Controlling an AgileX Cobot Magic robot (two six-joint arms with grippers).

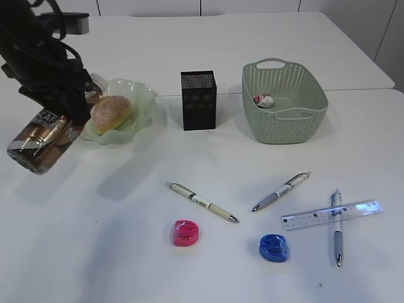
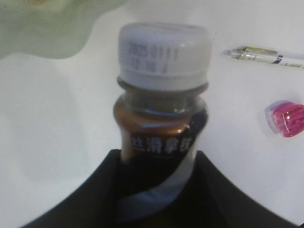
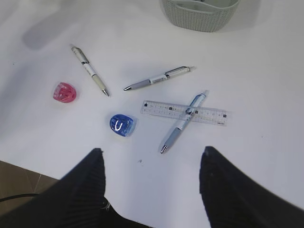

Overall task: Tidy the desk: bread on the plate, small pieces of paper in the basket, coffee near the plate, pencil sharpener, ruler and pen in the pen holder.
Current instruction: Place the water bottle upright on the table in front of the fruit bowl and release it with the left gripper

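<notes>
My left gripper (image 1: 62, 106) is shut on the coffee (image 1: 38, 142), a brown bottle held tilted above the desk (image 1: 113, 202), left of the plate (image 1: 145, 101). In the left wrist view the coffee's white cap (image 2: 164, 54) points away from the jaws. The bread (image 1: 110, 112) lies on the plate. The black pen holder (image 1: 199, 101) stands mid-desk, and the basket (image 1: 297, 123) to its right holds a crumpled paper (image 1: 264, 100). Three pens (image 1: 203, 202) (image 1: 281, 190) (image 1: 336, 226), the ruler (image 1: 363, 208), a pink pencil sharpener (image 1: 185, 233) and a blue one (image 1: 275, 247) lie in front. My right gripper (image 3: 149, 156) hovers open high above the desk.
One pen (image 3: 183, 122) lies across the ruler. The desk's near edge (image 3: 42, 171) shows at the lower left of the right wrist view, with brown floor beyond it. The left arm's shadow falls on the desk in front of the plate.
</notes>
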